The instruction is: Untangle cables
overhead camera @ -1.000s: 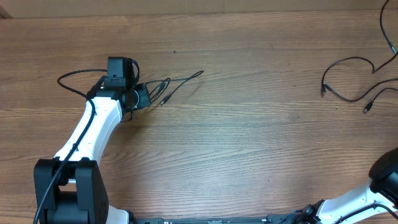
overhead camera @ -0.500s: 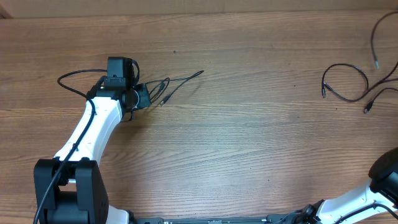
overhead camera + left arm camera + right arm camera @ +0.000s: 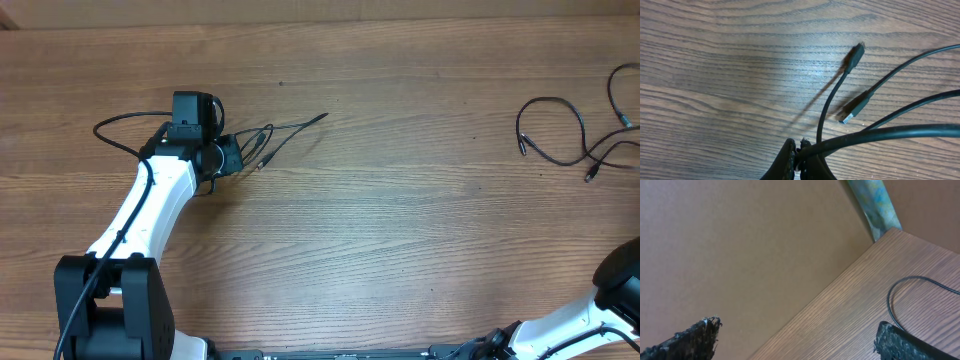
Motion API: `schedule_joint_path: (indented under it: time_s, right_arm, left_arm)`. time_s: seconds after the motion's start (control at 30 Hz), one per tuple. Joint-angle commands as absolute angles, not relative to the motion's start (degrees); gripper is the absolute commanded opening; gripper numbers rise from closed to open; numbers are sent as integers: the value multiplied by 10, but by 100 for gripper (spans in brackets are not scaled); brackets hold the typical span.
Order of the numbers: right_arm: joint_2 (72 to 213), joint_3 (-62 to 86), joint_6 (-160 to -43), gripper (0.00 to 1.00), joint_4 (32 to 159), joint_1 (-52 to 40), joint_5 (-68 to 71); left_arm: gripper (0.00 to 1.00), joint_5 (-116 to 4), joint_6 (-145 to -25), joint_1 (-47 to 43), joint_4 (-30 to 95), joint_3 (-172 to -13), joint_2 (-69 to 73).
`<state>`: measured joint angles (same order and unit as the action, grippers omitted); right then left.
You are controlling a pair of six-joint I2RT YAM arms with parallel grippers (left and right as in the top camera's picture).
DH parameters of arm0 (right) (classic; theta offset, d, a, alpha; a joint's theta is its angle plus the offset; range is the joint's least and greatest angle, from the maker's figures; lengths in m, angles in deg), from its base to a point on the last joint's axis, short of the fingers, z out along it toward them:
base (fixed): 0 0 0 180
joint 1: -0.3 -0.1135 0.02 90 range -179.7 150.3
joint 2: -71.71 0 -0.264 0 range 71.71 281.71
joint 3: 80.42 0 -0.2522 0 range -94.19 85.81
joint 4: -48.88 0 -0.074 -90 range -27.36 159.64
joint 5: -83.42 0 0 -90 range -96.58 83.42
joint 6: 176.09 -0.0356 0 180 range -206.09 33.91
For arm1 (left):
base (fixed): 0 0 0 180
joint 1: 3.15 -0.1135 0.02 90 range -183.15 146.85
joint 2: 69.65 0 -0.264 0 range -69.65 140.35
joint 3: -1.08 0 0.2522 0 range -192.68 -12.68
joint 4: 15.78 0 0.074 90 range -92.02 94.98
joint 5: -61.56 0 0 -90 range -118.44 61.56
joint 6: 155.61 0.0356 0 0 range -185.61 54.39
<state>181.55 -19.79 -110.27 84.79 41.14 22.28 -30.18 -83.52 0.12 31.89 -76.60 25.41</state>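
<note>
cables (image 3: 900,131) in L jaws, R jaws wide

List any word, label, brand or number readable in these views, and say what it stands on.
None can be read in any view. The cables and their plugs show no marking. The left arm shows no label or logo. There is no print on the table.
</note>
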Motion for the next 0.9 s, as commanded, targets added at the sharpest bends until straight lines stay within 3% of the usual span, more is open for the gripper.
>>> schedule_joint_path:
  time_s: [0.0,0.53,0.87]
  right_arm:
    - [1802,-207,-1096,100,846,412,244]
    - [1801,-207,-1061,100,860,394,539]
    - [1801,-207,-1035,100,928,308,581]
  left_arm:
    - [4,-313,-841,-3,318,-771,259]
    - [4,-421,-788,-5,293,-773,246]
    - [4,-562,-774,-6,217,-773,142]
